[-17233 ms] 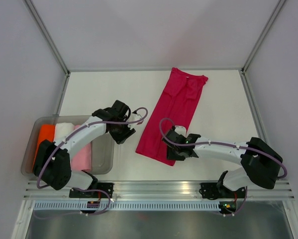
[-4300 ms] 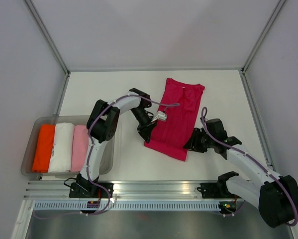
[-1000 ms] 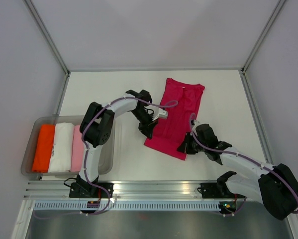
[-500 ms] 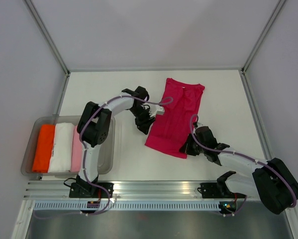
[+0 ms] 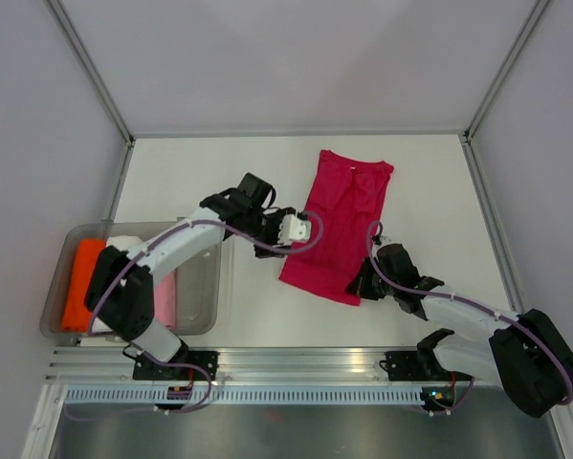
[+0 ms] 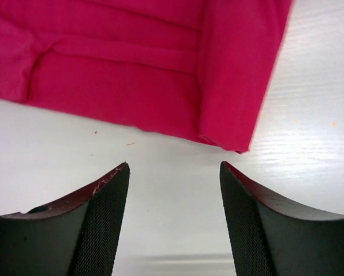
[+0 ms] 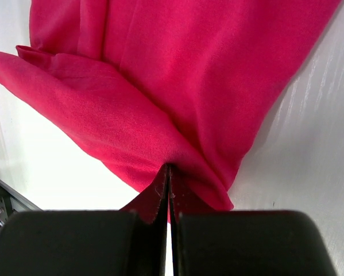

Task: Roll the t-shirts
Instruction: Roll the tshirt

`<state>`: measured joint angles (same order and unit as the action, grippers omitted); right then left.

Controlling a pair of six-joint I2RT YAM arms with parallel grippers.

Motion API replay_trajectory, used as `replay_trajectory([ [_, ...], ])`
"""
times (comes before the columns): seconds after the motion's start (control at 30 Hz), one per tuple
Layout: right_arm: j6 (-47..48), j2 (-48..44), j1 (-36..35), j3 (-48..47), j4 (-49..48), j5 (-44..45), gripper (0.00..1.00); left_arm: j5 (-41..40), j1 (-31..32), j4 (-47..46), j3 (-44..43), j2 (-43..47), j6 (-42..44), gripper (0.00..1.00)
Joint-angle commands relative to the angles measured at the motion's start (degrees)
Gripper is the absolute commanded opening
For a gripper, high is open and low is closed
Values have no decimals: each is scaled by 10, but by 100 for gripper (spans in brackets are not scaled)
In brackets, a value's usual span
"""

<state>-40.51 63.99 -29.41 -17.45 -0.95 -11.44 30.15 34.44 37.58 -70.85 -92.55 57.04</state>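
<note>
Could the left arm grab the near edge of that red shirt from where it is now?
Probably yes. The left gripper is open just short of the magenta t-shirt and its near edge, with only bare table between them. The right gripper pinches the other corner, out of its way.

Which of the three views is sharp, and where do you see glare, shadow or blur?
Top external view: even, soft light, everything sharp, hardly any shadow. Left wrist view: the magenta t-shirt is slightly blurred, and the table is washed out by glare at the right. Right wrist view: the cloth weave is crisp, while the right claw is nearly black, with little detail.
</note>
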Motion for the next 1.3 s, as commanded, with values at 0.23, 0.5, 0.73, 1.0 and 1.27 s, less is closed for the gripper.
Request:
replay_trajectory([
  [0.23, 21, -11, 1, -31, 23, 8, 0, -68, 96, -203, 230, 62, 195, 77],
  [0.5, 22, -8, 1, -25, 15, 1, 0, -97, 96, -213, 217, 12, 185, 75],
  [0.73, 82, -20, 3, -49, 24, -19, 4, -100, 96, -213, 202, -17, 172, 47],
  [1.0, 316, -102, 2, -161, 146, -18, 16, -98, 94, -200, 204, 4, 165, 7],
  [1.27, 538, -219, -4, -159, 193, -17, 40, -42, 62, -116, 125, -8, 75, 2],
])
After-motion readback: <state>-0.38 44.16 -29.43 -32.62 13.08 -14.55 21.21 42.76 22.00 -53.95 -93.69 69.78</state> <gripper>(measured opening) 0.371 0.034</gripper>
